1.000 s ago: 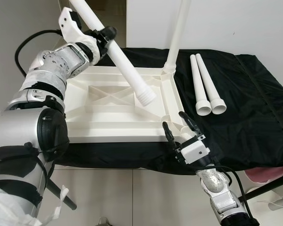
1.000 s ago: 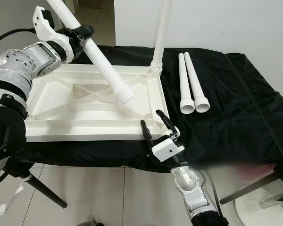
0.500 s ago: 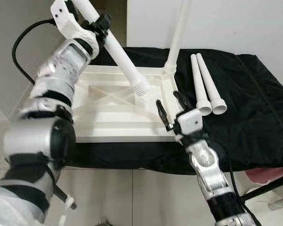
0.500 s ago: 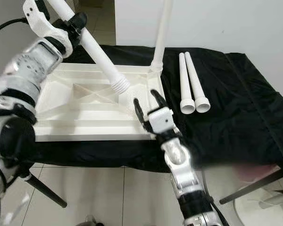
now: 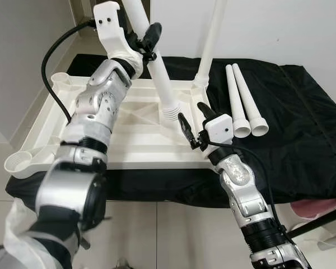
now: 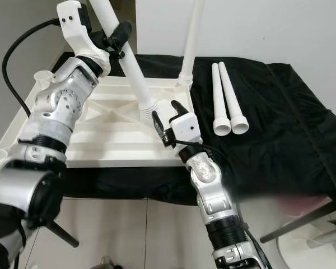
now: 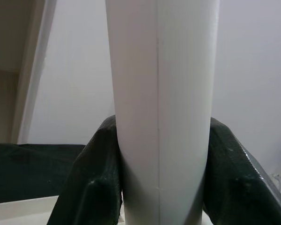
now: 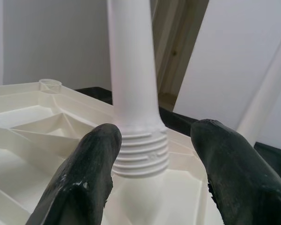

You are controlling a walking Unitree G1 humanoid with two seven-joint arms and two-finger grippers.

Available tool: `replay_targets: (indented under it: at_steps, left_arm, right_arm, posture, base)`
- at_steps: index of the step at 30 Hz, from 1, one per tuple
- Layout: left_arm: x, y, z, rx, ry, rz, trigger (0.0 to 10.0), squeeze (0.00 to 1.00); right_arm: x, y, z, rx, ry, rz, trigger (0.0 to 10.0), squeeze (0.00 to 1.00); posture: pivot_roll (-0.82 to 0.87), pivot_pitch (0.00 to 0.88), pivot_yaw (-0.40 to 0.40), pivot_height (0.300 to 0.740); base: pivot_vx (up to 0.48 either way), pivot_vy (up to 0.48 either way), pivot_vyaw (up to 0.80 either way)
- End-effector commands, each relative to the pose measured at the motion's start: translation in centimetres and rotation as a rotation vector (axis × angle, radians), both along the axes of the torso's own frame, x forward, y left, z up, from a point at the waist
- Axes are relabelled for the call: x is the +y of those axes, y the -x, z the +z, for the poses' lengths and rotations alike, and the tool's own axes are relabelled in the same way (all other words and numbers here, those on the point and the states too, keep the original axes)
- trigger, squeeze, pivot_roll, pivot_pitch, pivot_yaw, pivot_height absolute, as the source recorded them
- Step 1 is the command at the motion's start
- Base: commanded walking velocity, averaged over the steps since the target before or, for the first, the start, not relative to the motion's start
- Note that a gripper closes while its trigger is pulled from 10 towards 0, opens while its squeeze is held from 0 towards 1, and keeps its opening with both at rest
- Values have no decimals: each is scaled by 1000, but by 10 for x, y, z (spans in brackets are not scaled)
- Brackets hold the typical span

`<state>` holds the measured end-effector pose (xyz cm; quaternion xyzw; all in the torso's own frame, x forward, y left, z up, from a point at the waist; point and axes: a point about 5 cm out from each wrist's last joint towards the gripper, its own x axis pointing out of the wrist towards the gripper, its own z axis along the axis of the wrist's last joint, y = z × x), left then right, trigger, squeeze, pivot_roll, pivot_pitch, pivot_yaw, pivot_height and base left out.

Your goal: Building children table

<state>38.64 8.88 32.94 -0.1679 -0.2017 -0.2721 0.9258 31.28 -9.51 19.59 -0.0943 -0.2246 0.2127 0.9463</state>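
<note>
The white tabletop [image 5: 117, 131] lies upside down on a black-covered table. One white leg [image 5: 211, 39] stands upright in its far right corner. My left gripper [image 5: 144, 40] is shut on a second leg [image 5: 157, 67], held steeply tilted; in the left wrist view that leg [image 7: 161, 108] is clamped between both fingers [image 7: 91, 180]. Its threaded end [image 5: 171, 111] points down at the tabletop's underside near the right side. My right gripper [image 5: 192, 119] is open beside that end. In the right wrist view the threaded end [image 8: 140, 150] sits between the spread fingers [image 8: 86, 183].
Two loose white legs [image 5: 242, 103] lie side by side on the black cloth [image 5: 302, 123] to the right of the tabletop. A white wall rises behind the table. Tiled floor [image 5: 157, 235] lies in front, with a stand leg at the lower right.
My left arm has swung the held leg steeper, bringing its threaded end down toward the tabletop. My right gripper has risen a little from over the tabletop's near right corner to beside that end.
</note>
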Motion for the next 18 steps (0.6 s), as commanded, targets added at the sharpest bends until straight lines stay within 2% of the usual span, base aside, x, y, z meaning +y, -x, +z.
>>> replay_targets:
  at_steps: [1,7,12,18]
  left_arm:
    - [-8,8,7,-52,-22,-2,10000,0]
    - [-22,22,4,-104,-71,-3,10000,0]
    - [-37,36,-3,-120,-65,-15,10000,0]
    - [-42,44,-8,-124,-69,-4,10000,0]
  right_arm:
    - [4,2,1,11,-3,25,10000,0]
    - [7,1,2,31,-24,33,10000,0]
    - [4,-5,6,28,-19,-1,10000,0]
    - [-1,-10,9,20,-18,-36,10000,0]
  posture:
    - [-2,24,-26,740]
    - [1,17,-29,740]
    - [6,7,-29,740]
    - [9,1,-33,740]
  base:
    - [0,0,0]
    - [0,0,0]
    - [0,0,0]
    - [0,0,0]
